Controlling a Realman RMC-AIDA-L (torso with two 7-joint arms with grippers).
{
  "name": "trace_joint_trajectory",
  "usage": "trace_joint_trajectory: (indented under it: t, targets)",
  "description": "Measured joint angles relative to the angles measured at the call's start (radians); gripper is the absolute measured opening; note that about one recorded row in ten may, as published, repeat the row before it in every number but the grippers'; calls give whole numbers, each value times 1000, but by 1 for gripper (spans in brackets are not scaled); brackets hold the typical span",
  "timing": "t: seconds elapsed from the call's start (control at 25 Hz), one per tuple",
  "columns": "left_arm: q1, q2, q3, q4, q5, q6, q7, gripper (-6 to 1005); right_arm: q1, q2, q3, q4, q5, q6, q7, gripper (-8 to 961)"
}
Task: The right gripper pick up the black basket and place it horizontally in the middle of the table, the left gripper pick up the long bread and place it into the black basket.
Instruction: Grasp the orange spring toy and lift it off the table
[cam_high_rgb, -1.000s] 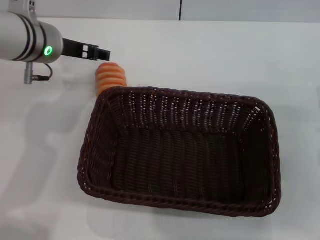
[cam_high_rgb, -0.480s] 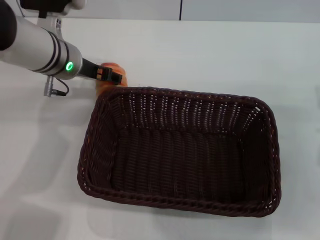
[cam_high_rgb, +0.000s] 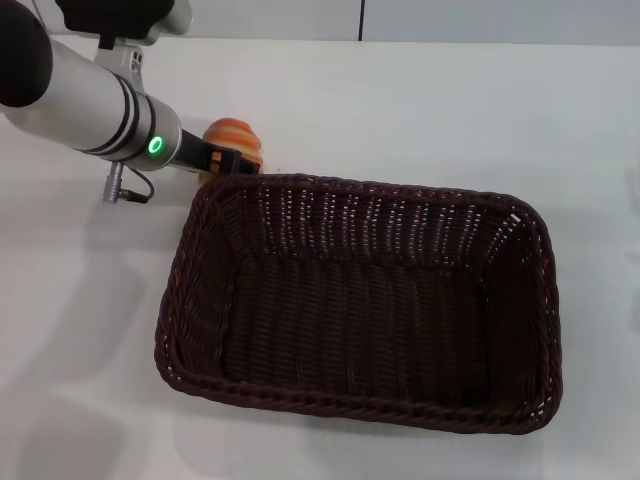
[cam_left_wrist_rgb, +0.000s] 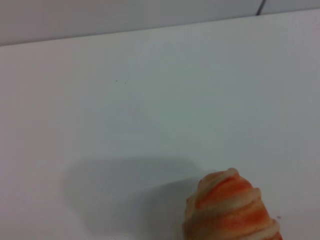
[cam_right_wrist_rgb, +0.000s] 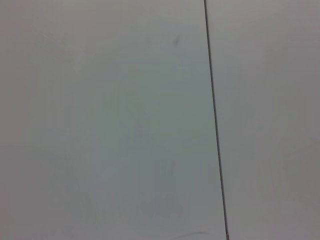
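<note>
Reaching in from the left, the left gripper (cam_high_rgb: 228, 160) is at the long bread (cam_high_rgb: 236, 137), just beyond the far-left corner of the black basket (cam_high_rgb: 360, 300); whether its claw is spread or pinching the loaf I cannot tell. The basket lies lengthwise in the middle of the table (cam_high_rgb: 450, 110), and its braided rim stands close between the loaf and the near side. The right gripper is not visible.
</note>
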Motion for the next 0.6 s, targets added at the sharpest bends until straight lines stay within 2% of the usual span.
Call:
trace_joint_trajectory:
  t: [0.2, 0.32, 0.36, 0.4, 0.48, 0.6]
  targets:
    - [-7, 1, 13, -5, -3, -15, 75, 750, -1, 0, 1, 0, -1, 1, 0, 788]
    - [30, 1, 22, -82, -16, -3, 115, 680, -3, 0, -1, -1, -1, 5, 0, 787]
    - [64, 1, 22, -145, -75, 6, 194, 653, -6, 0, -3, -2, -1, 9, 0, 787]
    - [64, 1, 22, -145, -75, 6, 194, 625, -6, 0, -3, -2, -1, 9, 0, 787]
    - [95, 2, 10, -197, -179, 12, 311, 570, -7, 0, -4, -2, -2, 10, 0, 788]
    - [137, 7, -77, -264, -424, -6, 606, 533, -8, 1, -4, -3, -10, 11, 0, 788]
